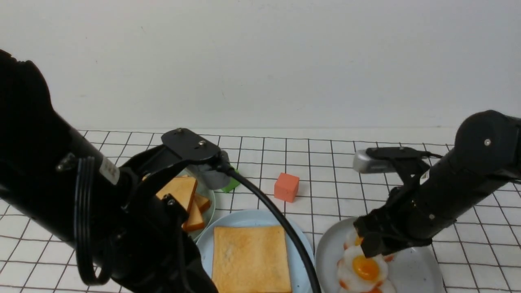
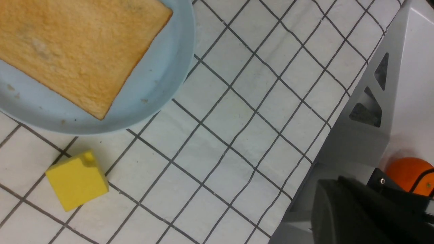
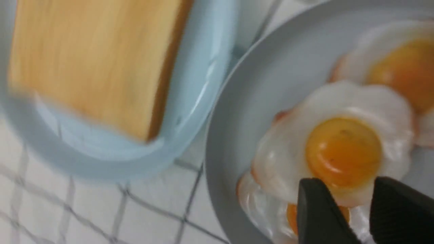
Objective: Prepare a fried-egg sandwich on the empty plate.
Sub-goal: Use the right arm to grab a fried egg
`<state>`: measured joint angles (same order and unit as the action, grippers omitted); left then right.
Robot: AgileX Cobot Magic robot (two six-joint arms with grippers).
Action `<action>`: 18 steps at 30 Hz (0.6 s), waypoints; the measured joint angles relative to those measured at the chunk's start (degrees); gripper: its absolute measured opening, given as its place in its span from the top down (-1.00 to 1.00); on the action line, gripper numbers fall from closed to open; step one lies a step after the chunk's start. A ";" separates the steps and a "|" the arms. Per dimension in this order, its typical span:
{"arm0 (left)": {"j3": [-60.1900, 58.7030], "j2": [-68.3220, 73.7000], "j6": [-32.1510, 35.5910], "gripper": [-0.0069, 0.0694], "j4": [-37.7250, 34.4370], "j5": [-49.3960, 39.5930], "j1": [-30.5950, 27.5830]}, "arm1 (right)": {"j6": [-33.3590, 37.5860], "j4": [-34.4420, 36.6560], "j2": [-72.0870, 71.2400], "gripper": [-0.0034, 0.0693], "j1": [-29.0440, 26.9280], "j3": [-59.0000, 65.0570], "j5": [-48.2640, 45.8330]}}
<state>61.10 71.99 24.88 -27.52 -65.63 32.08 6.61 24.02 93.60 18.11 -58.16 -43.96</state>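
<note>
One square golden toast slice [image 1: 250, 258] lies flat on the light blue plate [image 1: 244, 215], also in the left wrist view as toast [image 2: 78, 47] on the plate [image 2: 169, 78]. To its right, a grey plate [image 1: 415, 268] holds several toy fried eggs; the top fried egg [image 1: 364, 268] [image 3: 339, 149] has an orange yolk. My right gripper [image 1: 368, 248] [image 3: 352, 189] hangs over that egg, open, its black fingers [image 3: 318, 213] straddling the egg's white edge. My left gripper [image 2: 352, 213] shows only as a dark blurred shape near the table's front edge, shut and empty.
A pile of plain toast [image 1: 183, 195] sits on a pale green plate [image 1: 209, 203] behind my left arm. A red cube [image 1: 286, 187] and a green block [image 1: 231, 185] lie farther back. A yellow cube [image 2: 77, 179] lies beside the blue plate. An orange [image 2: 408, 173] sits below the table.
</note>
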 joint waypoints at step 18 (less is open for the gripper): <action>0.00 0.00 0.21 0.74 -3.25 0.94 0.00 | -2.49 -1.66 6.90 -0.06 -4.38 -0.35 3.95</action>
<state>61.10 71.99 25.09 -30.77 -64.69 32.08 4.11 22.36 100.50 13.73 -58.51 -40.02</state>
